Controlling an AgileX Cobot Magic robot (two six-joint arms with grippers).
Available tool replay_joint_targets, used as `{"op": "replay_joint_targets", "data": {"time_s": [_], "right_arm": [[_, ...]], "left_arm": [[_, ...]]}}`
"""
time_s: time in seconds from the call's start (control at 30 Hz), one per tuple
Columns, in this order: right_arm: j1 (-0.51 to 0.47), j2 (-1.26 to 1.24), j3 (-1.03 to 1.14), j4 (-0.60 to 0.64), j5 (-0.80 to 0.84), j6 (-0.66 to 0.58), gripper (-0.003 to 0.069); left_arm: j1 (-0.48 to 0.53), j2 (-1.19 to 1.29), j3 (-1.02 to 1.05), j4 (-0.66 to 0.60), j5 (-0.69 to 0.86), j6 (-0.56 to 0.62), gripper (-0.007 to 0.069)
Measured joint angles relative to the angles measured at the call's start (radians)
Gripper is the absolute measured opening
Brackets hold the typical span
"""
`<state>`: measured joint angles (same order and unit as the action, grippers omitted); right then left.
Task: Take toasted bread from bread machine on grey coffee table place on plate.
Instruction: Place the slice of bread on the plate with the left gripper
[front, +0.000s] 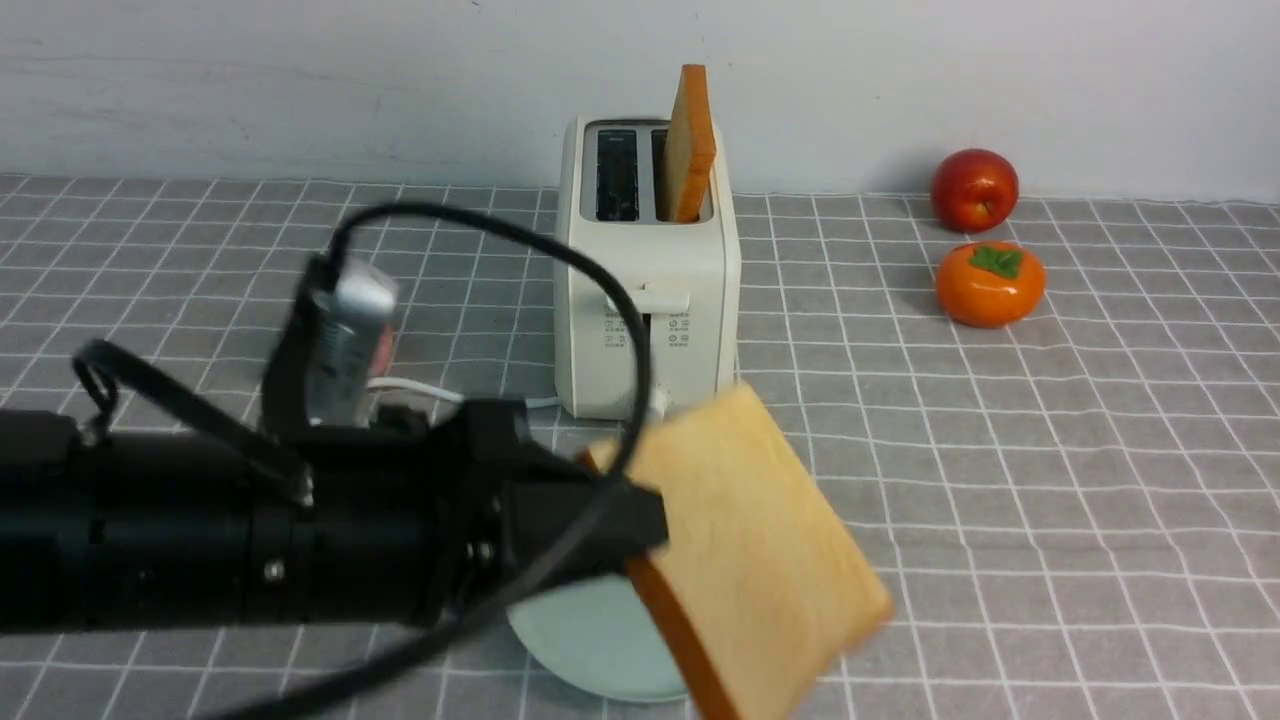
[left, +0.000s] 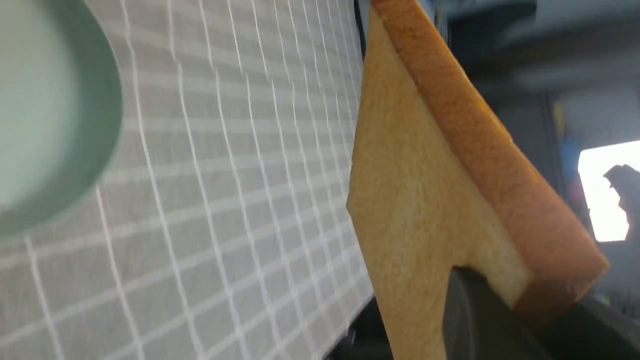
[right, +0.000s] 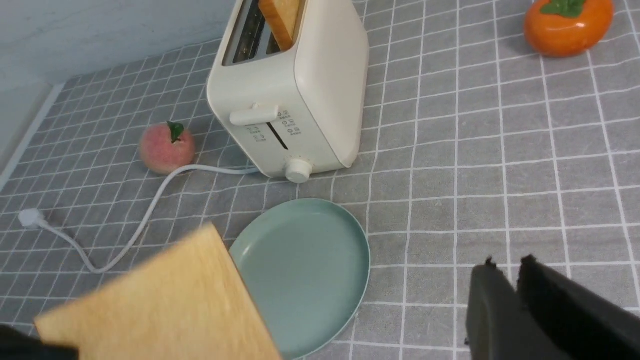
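The robot's left gripper (front: 640, 540) clamps one corner of a slice of toasted bread (front: 755, 545) and holds it tilted in the air, pale golden face toward the front camera and orange-brown crust edge low, just above the pale green plate (front: 585, 640). The slice is clear of the plate and not lying on it. In the left wrist view a dark finger (left: 475, 315) presses against the slice's porous face at that corner. The plate lies on the grey coffee table (front: 1050, 480) directly in front of the bread machine (front: 650, 300), close to its round knob (right: 298, 170). A second slice (front: 690, 150) stands upright in the bread machine's right-hand slot, rising well above its top. The right gripper (right: 507, 261) hangs over bare cloth to the right of the plate, its black fingers drawn almost together with nothing between them. A white cord (right: 150, 205) trails from the bread machine past a peach (right: 166, 148) on the left. A red apple (front: 974, 190) and an orange persimmon (front: 990, 285) sit close together on the right.
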<state>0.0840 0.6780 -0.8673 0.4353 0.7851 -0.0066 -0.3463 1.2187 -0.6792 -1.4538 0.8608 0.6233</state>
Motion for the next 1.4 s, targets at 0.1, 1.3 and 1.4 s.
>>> {"op": "replay_joint_targets", "data": {"time_s": [0.1, 1.3, 1.4], "right_arm": [[0.000, 0.000, 0.000, 0.000, 0.020, 0.000, 0.0085], [0.000, 0.059, -0.065, 0.067, 0.140, 0.000, 0.0125], [0.000, 0.115, -0.141, 0.028, 0.223, 0.000, 0.0128]], "left_arm": [[0.000, 0.056, -0.001, 0.126, 0.036, 0.067, 0.0092], [0.197, 0.537, -0.209, 0.056, -0.146, 0.339, 0.0468], [0.197, 0.479, -0.209, 0.147, -0.223, 0.277, 0.0475]]}}
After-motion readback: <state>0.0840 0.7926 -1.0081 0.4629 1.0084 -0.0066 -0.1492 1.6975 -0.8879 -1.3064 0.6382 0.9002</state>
